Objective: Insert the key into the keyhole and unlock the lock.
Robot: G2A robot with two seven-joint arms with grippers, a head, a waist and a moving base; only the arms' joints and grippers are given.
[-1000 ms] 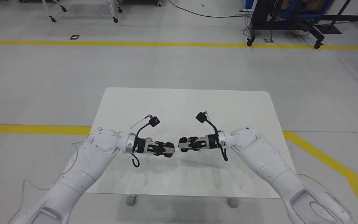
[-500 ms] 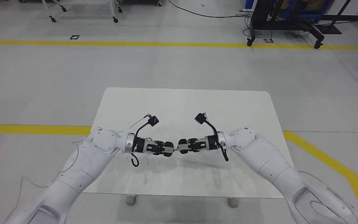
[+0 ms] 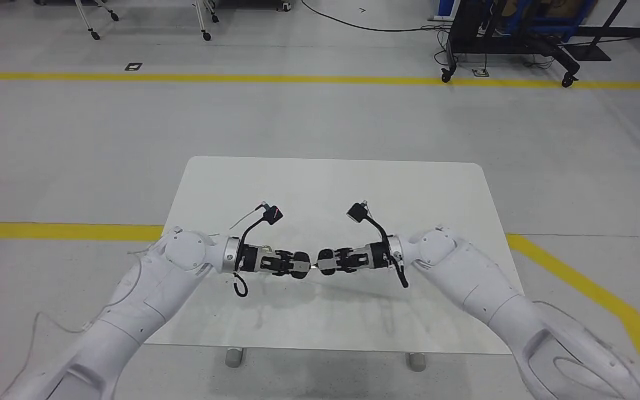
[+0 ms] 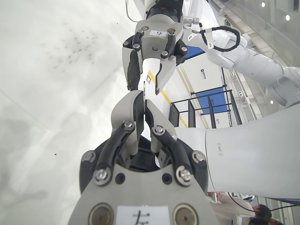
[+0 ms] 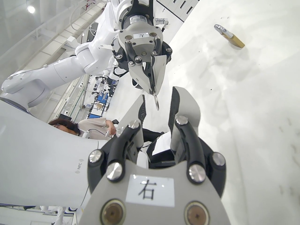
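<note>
Over the middle of the white table (image 3: 420,190) my two grippers meet tip to tip. My left gripper (image 4: 143,99) is shut on a small silver key (image 4: 144,89), whose ringed head (image 5: 156,103) sticks out past its fingertips. My right gripper (image 5: 158,92) is open, its two fingers on either side of that key head without closing on it. In the top view the left gripper (image 3: 300,266) and right gripper (image 3: 328,264) face each other. A brass padlock (image 5: 230,37) with a silver shackle lies flat on the table, apart from both grippers.
The tabletop around the grippers is bare and white, with faint scuff marks (image 4: 75,50). The table's front edge (image 3: 320,346) runs just below the arms. Yellow floor lines (image 3: 300,78) and stands lie beyond the table.
Both wrists have shifted only very slightly. The grippers stay tip to tip with the key in the left one.
</note>
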